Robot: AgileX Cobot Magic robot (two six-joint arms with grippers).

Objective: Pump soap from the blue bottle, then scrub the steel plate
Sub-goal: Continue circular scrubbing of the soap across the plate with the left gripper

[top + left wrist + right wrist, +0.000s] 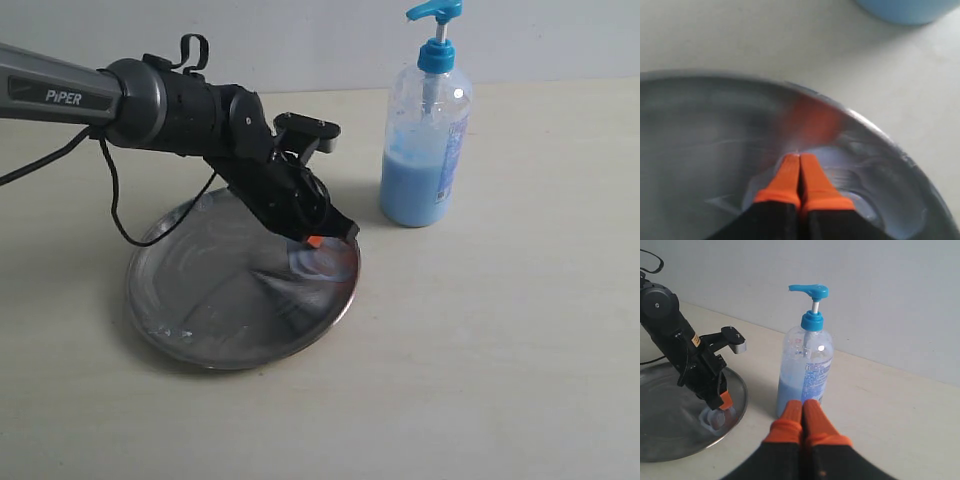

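On the left of the table (520,350), the steel plate (190,300) is laid flat; it is round, shallow and silver-grey, with streaky reflections. The left gripper (799,159) is lowered onto the plate's right part, and its orange fingers (786,176) are pressed together with nothing between them. Around the tips, the soap (330,263) is seen as a pale blue smear. To the right, apart from the rim, the blue bottle (426,150) is stood upright, its long axis vertical and its spout turned left in the exterior view; it is about half filled. The right gripper (802,404) is closed and empty before the bottle.
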